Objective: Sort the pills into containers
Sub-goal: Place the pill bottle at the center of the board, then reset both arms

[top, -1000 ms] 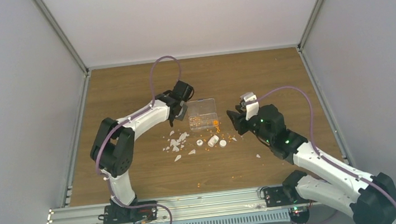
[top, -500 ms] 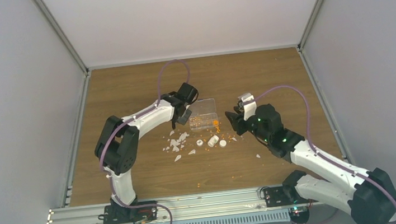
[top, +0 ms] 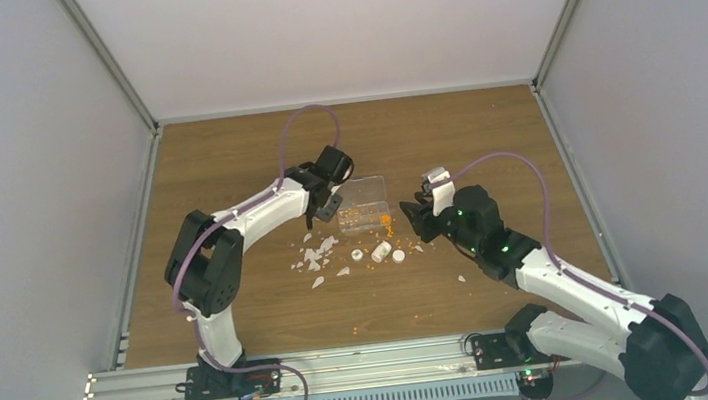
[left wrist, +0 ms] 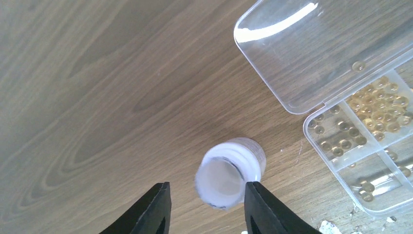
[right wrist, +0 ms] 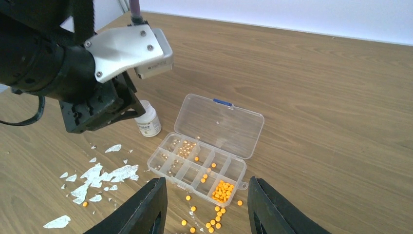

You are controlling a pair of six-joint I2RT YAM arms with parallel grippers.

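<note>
While pills point(right wrist: 213, 224) (orange) lie loose — left end effector point(left wrist: 207, 189) gapes.

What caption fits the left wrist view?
Open left gripper over an upright white vial beside the open organiser box.

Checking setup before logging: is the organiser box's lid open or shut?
Open. The lid lies folded back on the table behind the organiser box, its compartments uncovered, pills inside.
</note>
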